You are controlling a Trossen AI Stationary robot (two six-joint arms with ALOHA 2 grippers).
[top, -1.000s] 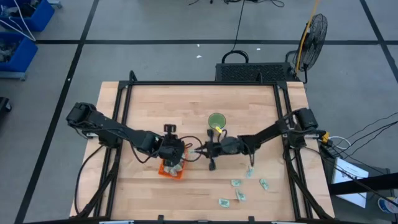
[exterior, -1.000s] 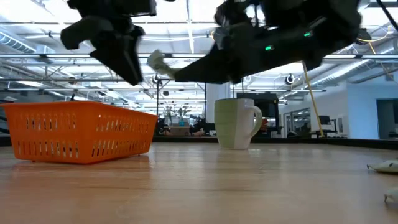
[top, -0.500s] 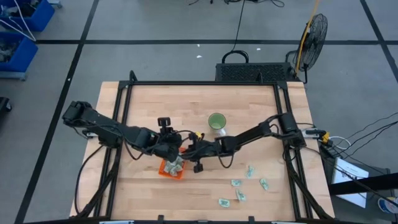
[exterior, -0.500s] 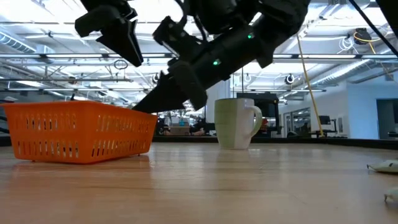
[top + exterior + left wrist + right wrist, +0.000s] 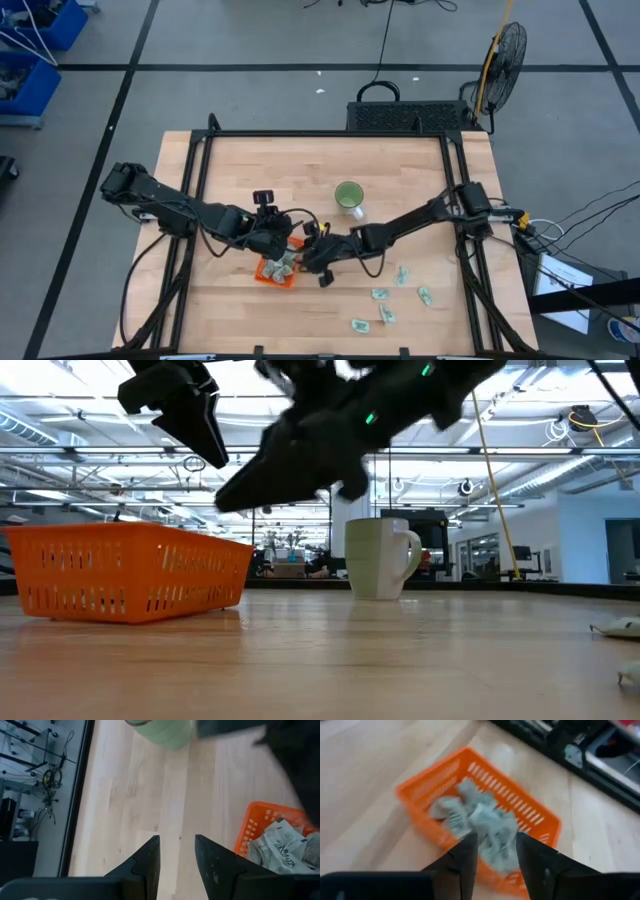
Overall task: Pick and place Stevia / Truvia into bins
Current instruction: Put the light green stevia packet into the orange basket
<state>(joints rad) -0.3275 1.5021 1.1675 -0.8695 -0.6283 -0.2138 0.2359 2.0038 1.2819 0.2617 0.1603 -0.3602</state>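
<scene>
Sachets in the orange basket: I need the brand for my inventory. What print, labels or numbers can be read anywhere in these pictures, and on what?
Sachets in the basket: dark print shows in the left wrist view, too blurred to read.
Loose sachets on the table: too small to read.
Cup: no print visible.
No other readable text.

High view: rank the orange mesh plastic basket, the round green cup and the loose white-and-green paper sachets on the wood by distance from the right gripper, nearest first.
Right gripper, fingers apart, at the basket's edge.
1. Orange mesh plastic basket: right beside it, toward the left arm.
2. Round green cup: farther back on the table.
3. Loose white-and-green paper sachets: on the table's front right part, farthest.
</scene>
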